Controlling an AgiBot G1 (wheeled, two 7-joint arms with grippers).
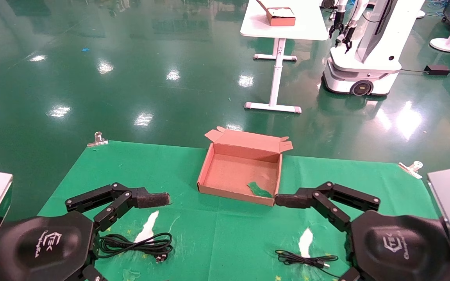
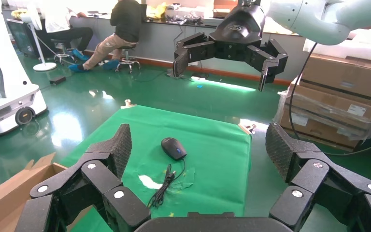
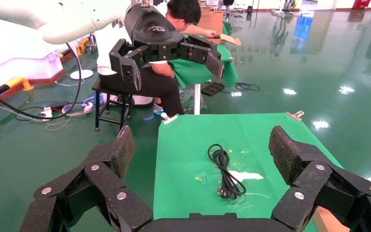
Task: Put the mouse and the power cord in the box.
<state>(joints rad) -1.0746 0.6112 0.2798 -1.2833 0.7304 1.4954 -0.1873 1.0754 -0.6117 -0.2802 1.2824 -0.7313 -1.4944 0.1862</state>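
Note:
The open brown box [image 1: 209,166] sits at the middle back of the green cloth, holding only a green scrap [image 1: 259,190]. The coiled power cord [image 1: 139,244] [image 3: 227,169] lies near the front left, below my left arm's upper finger [image 1: 152,199]. The black mouse [image 2: 174,147] rests on the cloth's right side; in the head view my right arm hides it and only its thin cable [image 1: 307,259] shows. My left gripper [image 2: 198,145] and right gripper [image 3: 200,145] both hover wide open, holding nothing. The right arm's finger [image 1: 287,200] reaches close to the box's front right corner.
Metal clips [image 1: 98,139] [image 1: 412,168] pin the cloth's back corners. White torn patches [image 1: 147,226] [image 1: 306,242] mark the cloth. Far off stand a white table with a small box [image 1: 281,16] and another robot [image 1: 365,47].

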